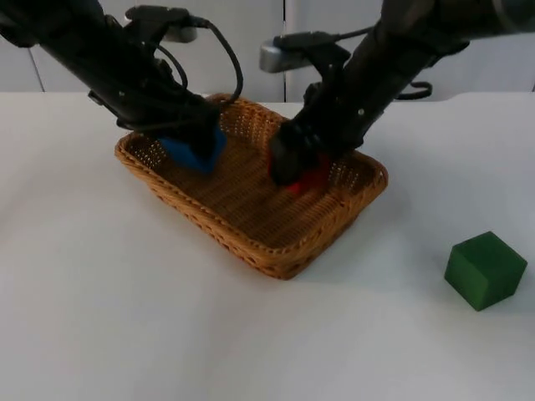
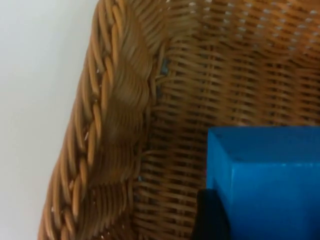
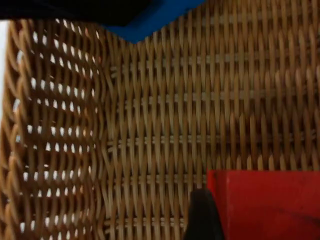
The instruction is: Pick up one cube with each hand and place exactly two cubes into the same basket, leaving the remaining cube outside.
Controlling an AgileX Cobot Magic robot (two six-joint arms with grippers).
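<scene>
**Both cubes lowered into the basket, release pending**

White table top runs back to a grey partition wall, and a woven wicker basket (image 1: 251, 238) sits at its middle, angled so that one corner points toward the camera. Both arms reach down into it from above.

The left gripper (image 1: 188, 138) is at the basket's far left end, pinching the blue cube (image 1: 195, 150); in the left wrist view that blue cube (image 2: 265, 182) is hard against a black fingertip, with the basket's braided rim (image 2: 107, 125) just beside it. The right gripper (image 1: 292, 163) is at the basket's right side, pinching the red cube (image 1: 308, 178); the right wrist view shows the red cube (image 3: 265, 202) beside a fingertip, above the weave of the basket floor. Whether either cube already rests on the floor cannot be told.

The green cube (image 1: 485, 269) stands on the table well apart from the basket, to its right.

As a judgement, the placing step is in hand: two cubes are inside the basket's walls but not yet let go. The next move calls for each gripper to spread its fingers and lift straight up clear of the rim, without dragging the basket, and for the green cube to be left alone.
</scene>
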